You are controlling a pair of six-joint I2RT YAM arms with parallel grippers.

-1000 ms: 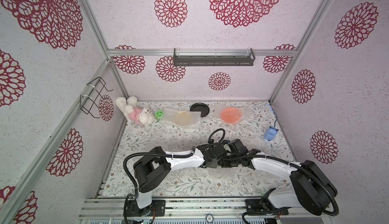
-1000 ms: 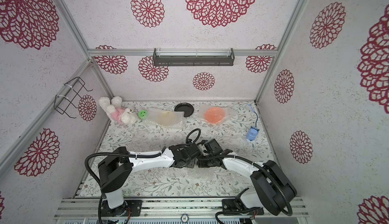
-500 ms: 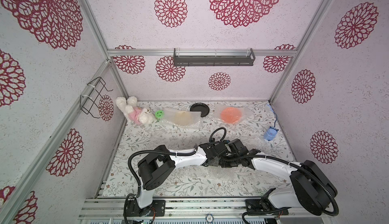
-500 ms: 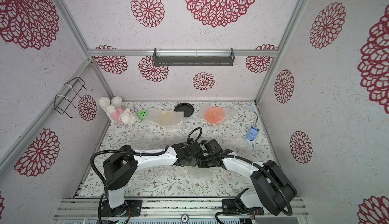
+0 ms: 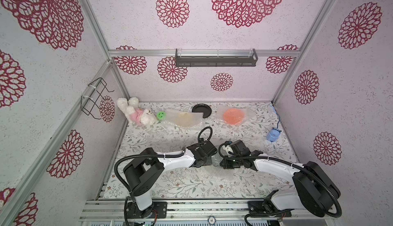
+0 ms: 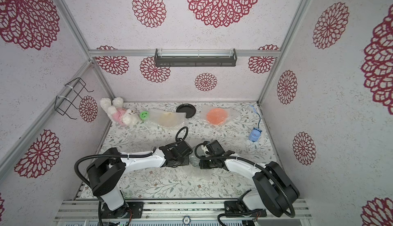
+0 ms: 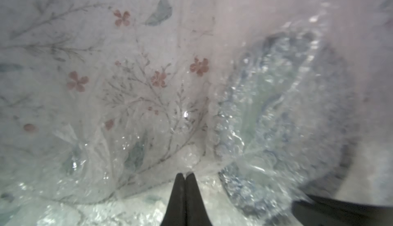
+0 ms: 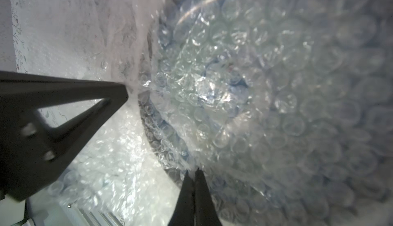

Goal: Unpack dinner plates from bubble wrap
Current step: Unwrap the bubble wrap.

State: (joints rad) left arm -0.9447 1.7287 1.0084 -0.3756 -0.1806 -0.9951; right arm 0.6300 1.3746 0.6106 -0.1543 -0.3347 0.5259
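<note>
At the near middle of the worktop, the left tool and right tool are each pinching shut on loose, slippery bubble wrap around the stiff, breakable blue-green plate, which seems best freed by pulling film, not rim.

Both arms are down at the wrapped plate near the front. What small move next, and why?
Probably ease the left gripper and right gripper slightly apart. Both are shut on the bubble wrap, pinching it close together by the rim of the blue-green plate, which lies under the sheet; spreading it should start to open the wrap.
</note>
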